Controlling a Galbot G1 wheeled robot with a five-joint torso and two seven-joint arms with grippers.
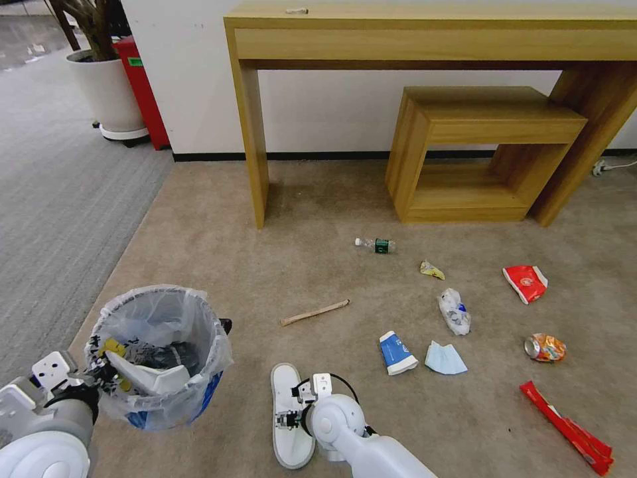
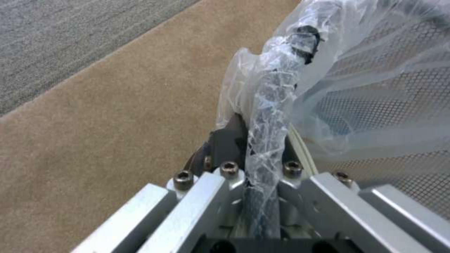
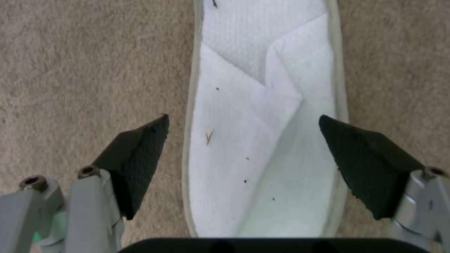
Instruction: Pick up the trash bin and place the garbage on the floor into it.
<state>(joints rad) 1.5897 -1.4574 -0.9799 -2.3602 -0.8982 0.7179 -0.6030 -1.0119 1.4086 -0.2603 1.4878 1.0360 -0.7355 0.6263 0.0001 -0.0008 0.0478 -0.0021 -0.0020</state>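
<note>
Head view: the robot looks down on a beige carpet floor (image 1: 219, 226) in front of a wooden console table (image 1: 431, 33). At lower left stands the trash bin (image 1: 159, 352), blue with a whitish bag liner, already holding one white slipper and some dark litter. The left gripper (image 1: 93, 375) sits against the bin's near rim. At bottom centre a second white slipper (image 1: 286, 392) lies flat, its long axis running away from the robot. The right gripper (image 1: 290, 418) is directly over the slipper's middle, so the right arm is clearly the nearer one. Other garbage lies further right and well apart: a wooden stick (image 1: 315, 312), a green-labelled bottle (image 1: 376, 245), a blue-white cup (image 1: 397, 352), a pale-blue mask (image 1: 445, 358), an orange can (image 1: 545, 347) and red wrappers (image 1: 525, 283).

Left wrist view: the left gripper (image 2: 262, 168) is clamped on the bin rim, with crinkled liner (image 2: 276, 91) pinched between its jaws; the bin's mesh wall (image 2: 393, 116) lies to one side, carpet to the other.

Right wrist view: the right gripper (image 3: 241, 165) is spread wide and holds nothing. Its two black pads (image 3: 138, 161) sit either side of the slipper (image 3: 262, 123), the left one just outside its edge, the right one's tip overlapping its edge. The slipper's length runs straight ahead between them, so closing would likely squeeze it across its width.
</note>
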